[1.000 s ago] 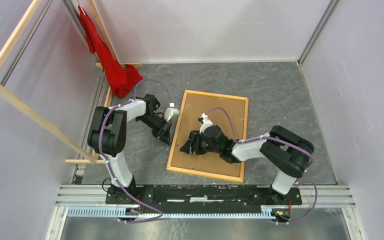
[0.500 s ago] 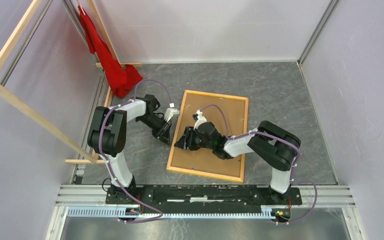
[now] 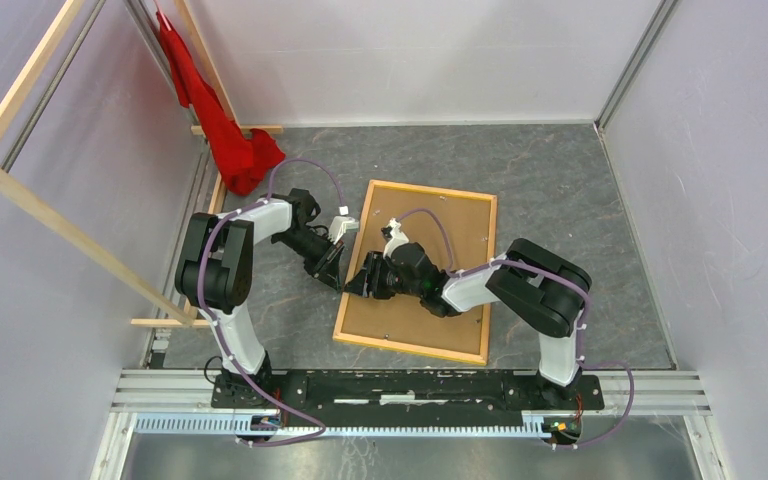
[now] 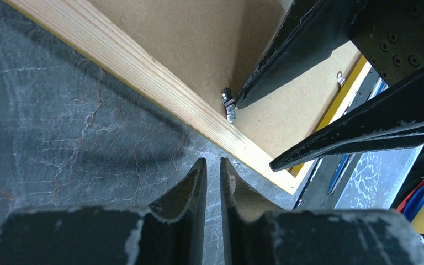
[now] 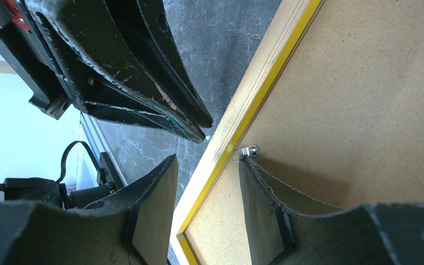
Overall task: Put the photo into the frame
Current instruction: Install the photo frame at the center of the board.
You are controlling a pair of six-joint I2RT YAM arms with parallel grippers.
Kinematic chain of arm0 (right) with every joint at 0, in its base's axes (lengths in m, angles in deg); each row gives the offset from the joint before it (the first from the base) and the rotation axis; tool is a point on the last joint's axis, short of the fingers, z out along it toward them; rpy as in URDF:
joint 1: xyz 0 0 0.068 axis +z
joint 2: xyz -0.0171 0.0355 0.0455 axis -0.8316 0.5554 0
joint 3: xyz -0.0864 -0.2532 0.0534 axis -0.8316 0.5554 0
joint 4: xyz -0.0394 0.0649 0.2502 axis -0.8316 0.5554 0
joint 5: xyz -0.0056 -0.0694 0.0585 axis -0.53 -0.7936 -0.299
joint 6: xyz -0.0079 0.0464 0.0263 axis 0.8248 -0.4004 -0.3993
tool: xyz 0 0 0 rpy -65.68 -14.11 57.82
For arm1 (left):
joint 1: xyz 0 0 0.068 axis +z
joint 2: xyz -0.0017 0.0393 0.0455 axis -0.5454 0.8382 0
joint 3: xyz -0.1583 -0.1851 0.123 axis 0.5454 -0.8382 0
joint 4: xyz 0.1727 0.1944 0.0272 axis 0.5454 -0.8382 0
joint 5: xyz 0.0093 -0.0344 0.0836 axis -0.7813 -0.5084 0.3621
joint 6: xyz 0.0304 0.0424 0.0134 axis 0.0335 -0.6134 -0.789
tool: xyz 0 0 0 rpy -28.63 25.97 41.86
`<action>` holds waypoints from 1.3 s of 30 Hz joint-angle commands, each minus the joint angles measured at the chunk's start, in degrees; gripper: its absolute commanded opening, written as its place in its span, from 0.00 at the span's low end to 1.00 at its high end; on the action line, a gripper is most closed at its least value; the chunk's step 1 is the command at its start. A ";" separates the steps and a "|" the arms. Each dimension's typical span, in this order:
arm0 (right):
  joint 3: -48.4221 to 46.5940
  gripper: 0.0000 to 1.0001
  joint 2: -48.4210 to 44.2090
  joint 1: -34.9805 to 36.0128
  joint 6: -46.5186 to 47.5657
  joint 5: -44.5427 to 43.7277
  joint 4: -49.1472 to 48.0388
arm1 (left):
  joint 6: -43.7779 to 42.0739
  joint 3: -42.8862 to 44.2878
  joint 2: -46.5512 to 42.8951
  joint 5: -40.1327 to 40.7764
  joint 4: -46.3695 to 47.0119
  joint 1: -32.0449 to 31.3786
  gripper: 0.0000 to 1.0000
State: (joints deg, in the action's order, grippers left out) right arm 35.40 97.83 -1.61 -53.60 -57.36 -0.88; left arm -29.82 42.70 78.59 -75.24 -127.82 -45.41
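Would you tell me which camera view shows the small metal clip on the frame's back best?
The right wrist view: the clip sits sharp beside the right gripper fingers, on the frame. The left wrist view shows it too, partly shadowed. From the top external view it cannot be made out.

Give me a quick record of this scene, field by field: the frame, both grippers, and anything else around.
frame: face down on table, wood back up
backing board: brown, seated in frame
metal clip: at frame's left rail
left gripper: nearly shut, empty, just outside that rail
right gripper: open, straddling the rail by the clip
red cloth: far left corner
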 commanded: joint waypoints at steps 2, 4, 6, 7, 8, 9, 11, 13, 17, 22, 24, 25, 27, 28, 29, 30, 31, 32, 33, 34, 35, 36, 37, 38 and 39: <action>-1.26 0.51 1.84 0.20 0.96 -1.40 1.89 | 1.21 -0.33 0.03 -0.11 0.81 -0.03 0.21; -1.47 0.51 2.09 0.14 1.04 -1.50 1.99 | 1.21 -0.41 -0.01 -0.20 0.77 -0.03 0.21; -1.56 0.51 2.31 0.08 1.05 -1.56 2.00 | 1.21 -0.42 -0.13 -0.22 0.77 -0.03 0.22; -1.65 0.51 2.45 0.10 1.15 -1.74 2.10 | 1.19 -0.47 -0.12 -0.20 0.77 -0.03 0.22; -1.66 0.51 2.47 0.10 1.21 -1.75 2.09 | 1.21 -0.51 -0.22 -0.24 0.77 -0.03 0.22; -1.82 0.51 2.56 0.10 1.27 -1.83 2.16 | 1.18 -0.51 -0.26 -0.24 0.79 -0.03 0.22; -2.13 0.51 2.62 -0.03 1.40 -1.84 2.33 | 1.13 -0.60 -0.33 -0.31 0.77 -0.03 0.22; -2.18 0.50 2.59 -0.23 1.40 -1.51 2.32 | 1.13 -0.68 -0.38 -0.24 0.79 -0.03 0.22; -1.64 0.51 0.91 -0.46 1.84 -0.79 2.33 | 1.06 -0.38 -0.63 -0.18 0.73 -0.03 0.22; 3.43 0.54 -6.25 -3.76 2.37 -0.15 0.43 | 1.50 3.04 -0.14 -1.25 -0.61 0.38 0.23; 5.38 0.55 -9.03 -5.90 3.65 -0.58 0.49 | 2.95 5.26 0.59 -1.93 -0.20 0.64 0.27; 5.90 0.56 -10.03 -7.04 4.23 -0.77 0.70 | 4.40 6.42 1.10 -2.19 0.55 0.79 0.29; 6.09 0.56 -10.79 -9.53 5.44 -0.24 1.28 | 7.59 9.06 2.63 -2.19 2.31 0.92 0.32; 5.79 0.57 -10.79 -10.92 5.89 0.37 1.39 | 9.15 10.54 3.63 -2.19 3.16 0.93 0.33; 5.33 0.57 -10.49 -12.00 6.48 0.79 1.38 | 10.49 11.95 4.72 -2.32 3.87 0.96 0.36; 4.57 0.57 -10.18 -13.26 7.51 0.89 1.89 | 11.75 13.45 6.18 -2.42 4.60 0.95 0.38; 3.28 0.57 -9.76 -14.31 8.48 0.87 2.65 | 12.92 14.87 6.96 -2.33 5.35 0.94 0.38; 2.21 0.57 -9.00 -15.14 9.22 1.15 3.23 | 13.99 16.36 8.14 -2.12 5.85 1.01 0.38; 0.92 0.57 -8.30 -16.13 10.03 1.47 3.47 | 14.94 17.92 9.35 -1.83 6.22 1.02 0.38; -0.18 0.57 -7.40 -16.75 10.66 1.52 3.86 | 15.71 19.23 11.03 -1.56 6.42 1.02 0.38; -1.89 0.57 -6.54 -17.52 11.66 1.58 4.57 | 16.32 20.59 12.15 -1.42 6.61 1.02 0.38; -3.66 0.57 -5.42 -18.15 12.34 1.71 5.55 | 16.89 21.72 13.16 -1.39 6.53 1.02 0.38; -5.09 0.57 -4.30 -18.47 12.74 2.11 5.83 | 17.20 22.66 13.98 -1.61 6.49 1.02 0.38; -6.76 0.57 -2.85 -18.84 13.10 2.58 6.08 | 17.36 23.38 14.64 -1.81 6.56 1.02 0.37; -8.25 0.57 -1.57 -19.32 13.21 2.96 6.36 | 17.43 23.83 15.22 -2.00 6.59 1.02 0.36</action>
State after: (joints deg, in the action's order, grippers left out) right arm 33.61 92.36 -19.71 -44.25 -56.03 4.54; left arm -16.86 62.72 91.49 -75.83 -122.60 -44.65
